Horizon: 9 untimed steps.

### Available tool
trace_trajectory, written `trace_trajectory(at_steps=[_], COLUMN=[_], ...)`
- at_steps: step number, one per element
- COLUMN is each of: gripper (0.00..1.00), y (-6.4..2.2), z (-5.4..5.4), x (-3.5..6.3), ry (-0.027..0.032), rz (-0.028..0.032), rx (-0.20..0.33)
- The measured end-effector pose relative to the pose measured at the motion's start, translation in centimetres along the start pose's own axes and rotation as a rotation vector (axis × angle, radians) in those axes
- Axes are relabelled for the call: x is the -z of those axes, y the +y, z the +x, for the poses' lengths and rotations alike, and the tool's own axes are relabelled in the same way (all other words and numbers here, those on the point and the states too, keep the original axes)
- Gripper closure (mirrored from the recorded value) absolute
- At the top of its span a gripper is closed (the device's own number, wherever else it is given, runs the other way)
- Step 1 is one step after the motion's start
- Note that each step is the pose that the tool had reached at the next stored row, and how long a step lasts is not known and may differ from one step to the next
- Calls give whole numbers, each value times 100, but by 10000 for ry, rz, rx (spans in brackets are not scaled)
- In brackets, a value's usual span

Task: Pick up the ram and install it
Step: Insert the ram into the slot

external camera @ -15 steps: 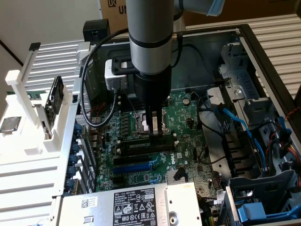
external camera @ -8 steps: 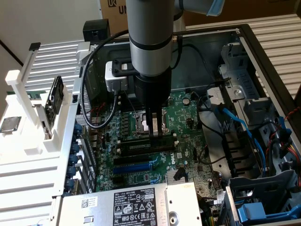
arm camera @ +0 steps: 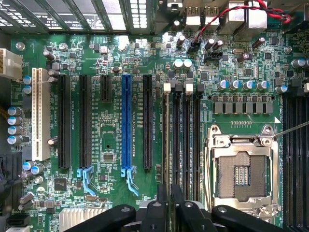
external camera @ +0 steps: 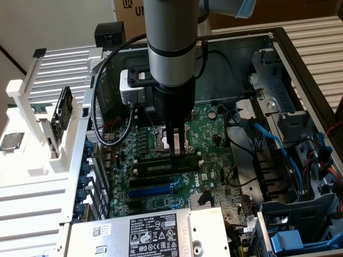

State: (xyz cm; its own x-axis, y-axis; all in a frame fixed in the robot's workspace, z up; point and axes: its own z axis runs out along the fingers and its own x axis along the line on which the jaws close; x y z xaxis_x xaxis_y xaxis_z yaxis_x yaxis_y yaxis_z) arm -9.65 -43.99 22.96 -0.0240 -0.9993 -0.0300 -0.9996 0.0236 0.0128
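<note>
On the exterior view's left a white rack (external camera: 32,160) stands on the pale ribbed surface (external camera: 321,37). It carries a small dark board (external camera: 64,107) on edge and a square chip (external camera: 12,142) lying flat. Next comes the open computer case (external camera: 300,59), with its green motherboard (external camera: 209,123) facing up. The arm (external camera: 171,43) reaches straight down into the middle of it, just beside the empty processor socket (arm camera: 241,176). The pick-up looks done: the ram (arm camera: 166,145) stands on edge in the outermost of four memory slots, the one farthest from the socket and next to a black expansion slot (arm camera: 147,125). The jaws straddle the ram near its middle, but I cannot tell whether they grip it or have eased off. I also cannot tell whether it is pressed fully home with the white latch (arm camera: 167,87) closed, so seating may remain. Farther right are metal drive cages (external camera: 278,85) and blue cables (external camera: 268,139). A cardboard box (external camera: 128,8) sits behind.
</note>
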Motion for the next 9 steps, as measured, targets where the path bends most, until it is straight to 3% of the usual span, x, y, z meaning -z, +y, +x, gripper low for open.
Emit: trace_trajectory(at_steps=[1, 2, 9], gripper=[81, 74, 74], y=[0, 0, 0], z=[0, 0, 0], x=[0, 0, 0], ry=[0, 0, 0], rz=[0, 0, 0], rx=[0, 0, 0])
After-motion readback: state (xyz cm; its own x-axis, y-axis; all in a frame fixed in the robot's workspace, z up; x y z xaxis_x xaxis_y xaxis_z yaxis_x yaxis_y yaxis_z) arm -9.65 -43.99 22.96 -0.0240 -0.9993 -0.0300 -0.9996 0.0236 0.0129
